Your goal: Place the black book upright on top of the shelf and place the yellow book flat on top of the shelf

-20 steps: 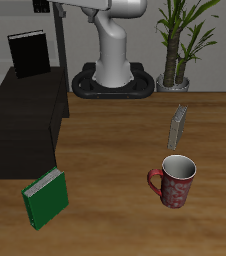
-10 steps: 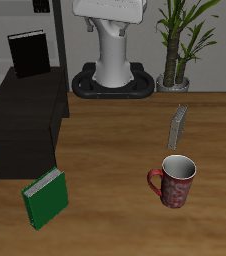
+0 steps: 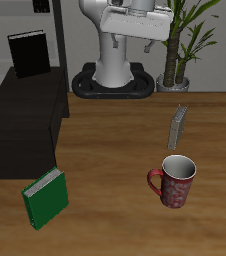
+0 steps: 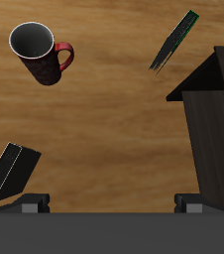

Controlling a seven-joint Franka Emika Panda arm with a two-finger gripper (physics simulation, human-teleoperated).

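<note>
The thin black book with white page edge [image 3: 27, 52] stands upright on the flat top of the big matte black shelf [image 3: 23, 120], so that half looks done. The small tan-grey yellow book [image 3: 178, 126] stands on the wooden tabletop [image 3: 115, 160], well below and apart from the raised pincer [image 3: 135, 20], beside a dark red mug [image 3: 174, 181]. A green book [image 3: 45, 197] leans by the shelf. The pincer is released. Next, probably: descend over the yellow book with fingers straddling its thin spine.
</note>
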